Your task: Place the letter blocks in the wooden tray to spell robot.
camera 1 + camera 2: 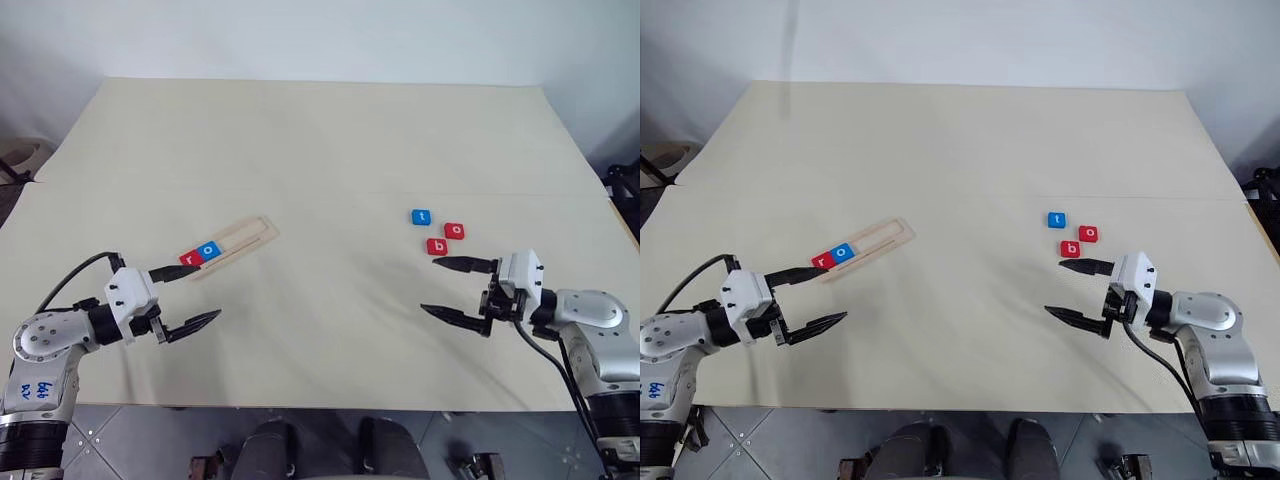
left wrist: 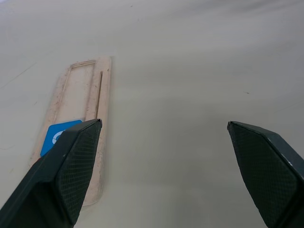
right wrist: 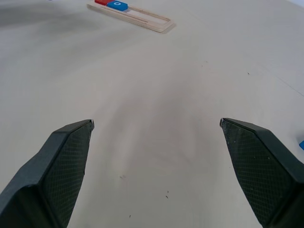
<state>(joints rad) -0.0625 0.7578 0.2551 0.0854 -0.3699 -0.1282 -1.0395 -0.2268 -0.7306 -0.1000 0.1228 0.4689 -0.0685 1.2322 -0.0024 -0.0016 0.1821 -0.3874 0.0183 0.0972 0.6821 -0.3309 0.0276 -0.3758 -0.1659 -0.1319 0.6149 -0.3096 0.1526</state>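
With r and o seated at the wooden tray's (image 1: 233, 241) near end, the b block (image 1: 436, 246) lay just beyond the right gripper (image 1: 459, 289); both grippers gaped wide, empty, left gripper (image 1: 187, 298) by the tray near the table's (image 1: 320, 130) left edge.

Broad pale beige surface (image 1: 320, 140), evenly lit, seam running across its middle; plain white wall (image 1: 320, 35) behind; grey tiled floor (image 1: 130, 440) below the near edge
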